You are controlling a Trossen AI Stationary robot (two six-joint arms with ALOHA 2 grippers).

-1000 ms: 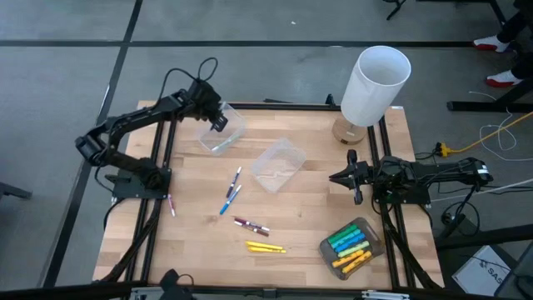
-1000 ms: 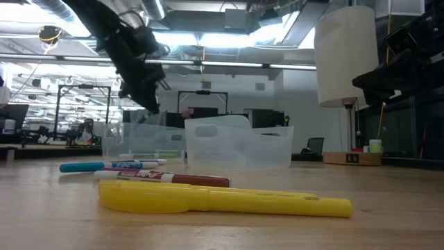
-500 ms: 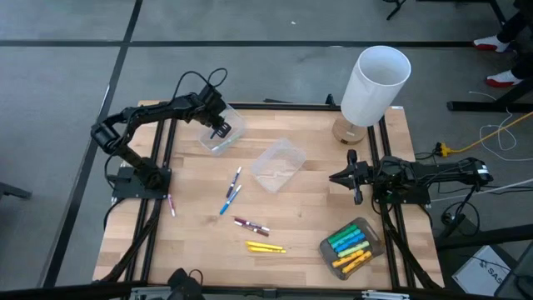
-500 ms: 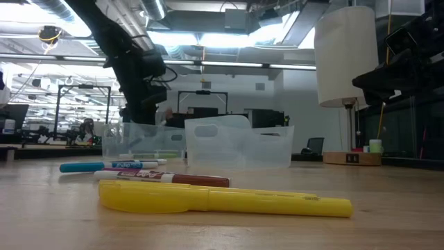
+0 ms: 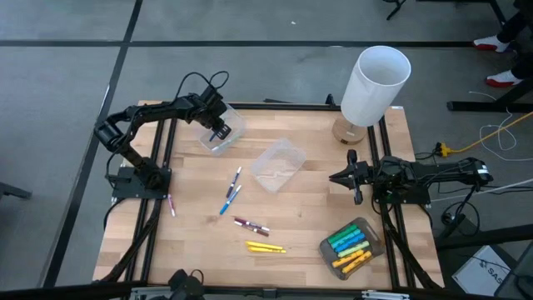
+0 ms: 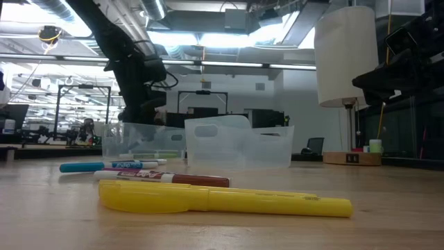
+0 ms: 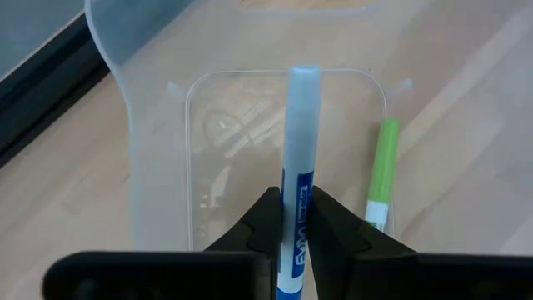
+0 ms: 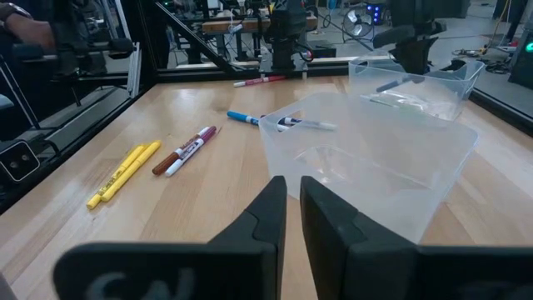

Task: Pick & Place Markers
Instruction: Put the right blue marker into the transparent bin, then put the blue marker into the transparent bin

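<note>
Blue marker (image 7: 297, 183) clamped in left tool (image 7: 291, 218) over clear tub (image 7: 158, 200) (green marker (image 7: 382, 171) inside), right tool (image 8: 291, 202) closed, empty

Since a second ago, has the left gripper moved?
Yes. The left gripper, shut on a blue marker, has come down over the clear tub at the table's back left, deeper than before.

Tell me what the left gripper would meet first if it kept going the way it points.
Probably the floor of the clear tub: the left gripper, shut on a blue-capped marker, points into it. A green marker lies just beside that line.
</note>
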